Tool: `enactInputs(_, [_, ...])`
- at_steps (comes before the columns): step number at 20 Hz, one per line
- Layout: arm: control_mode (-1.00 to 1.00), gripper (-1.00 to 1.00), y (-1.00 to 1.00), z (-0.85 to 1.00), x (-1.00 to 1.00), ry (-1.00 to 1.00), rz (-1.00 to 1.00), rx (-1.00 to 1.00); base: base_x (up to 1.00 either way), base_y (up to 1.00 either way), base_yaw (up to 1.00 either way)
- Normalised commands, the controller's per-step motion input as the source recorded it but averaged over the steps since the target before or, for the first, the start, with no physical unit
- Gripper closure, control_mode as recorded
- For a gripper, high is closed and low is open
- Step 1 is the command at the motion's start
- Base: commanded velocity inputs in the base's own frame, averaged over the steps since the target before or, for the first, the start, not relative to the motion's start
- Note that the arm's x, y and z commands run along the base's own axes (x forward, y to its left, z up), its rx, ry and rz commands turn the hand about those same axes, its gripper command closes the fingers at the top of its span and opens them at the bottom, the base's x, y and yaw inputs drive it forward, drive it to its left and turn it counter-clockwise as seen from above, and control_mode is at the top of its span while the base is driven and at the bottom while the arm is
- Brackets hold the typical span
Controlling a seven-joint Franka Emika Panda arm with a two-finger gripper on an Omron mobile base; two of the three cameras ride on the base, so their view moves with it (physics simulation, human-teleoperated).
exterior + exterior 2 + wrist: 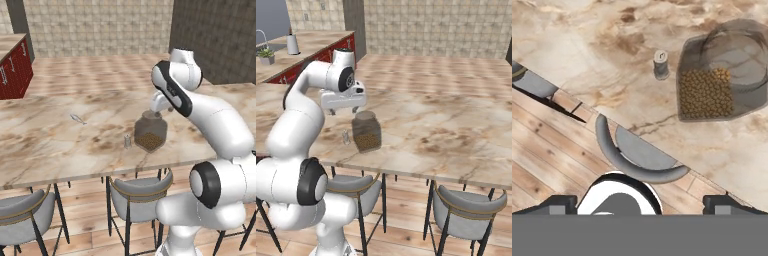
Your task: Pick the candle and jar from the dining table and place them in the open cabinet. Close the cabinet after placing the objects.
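The jar (150, 132) is squat clear glass with a brownish lid and tan grains, and it stands near the front edge of the marble dining table (50, 145). Just to its left stands the candle (127, 141), a tiny pale-grey cylinder. My gripper (344, 110) hangs open above the table, over and slightly behind the jar (366, 131) and the candle (346, 137), touching neither. In the hand view the candle (660, 64) and the jar (727, 75) lie ahead, beyond my wide-spread fingertips (557, 204). The cabinet is out of view.
A thin silvery utensil (77, 119) lies on the table to the left. Grey chairs (140, 192) (468, 205) are tucked under the table's front edge. Red drawers (15, 75) stand at far left. A counter with a paper towel roll is at the back.
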Motion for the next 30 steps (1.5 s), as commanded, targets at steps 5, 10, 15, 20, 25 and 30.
enactInputs(5, [-1.00,-1.00,-0.13,0.00,0.45,0.11,0.01,0.00,0.00,0.00,0.00])
enactInputs(10, [-1.00,-1.00,-0.04,0.00,0.42,0.11,0.00,0.00,0.00,0.00,0.00])
enactInputs(15, [-1.00,-1.00,0.00,0.00,0.47,0.12,0.00,0.00,0.00,0.00,0.00])
enactInputs(20, [-1.00,-1.00,0.00,0.00,0.45,0.11,0.00,0.00,0.00,0.00,0.00])
enactInputs(25, [-1.00,-1.00,0.04,0.00,0.39,0.09,0.00,0.00,0.00,0.00,0.00])
enactInputs(30, [-1.00,-1.00,0.17,0.00,0.27,0.09,0.00,0.00,0.00,0.00,0.00])
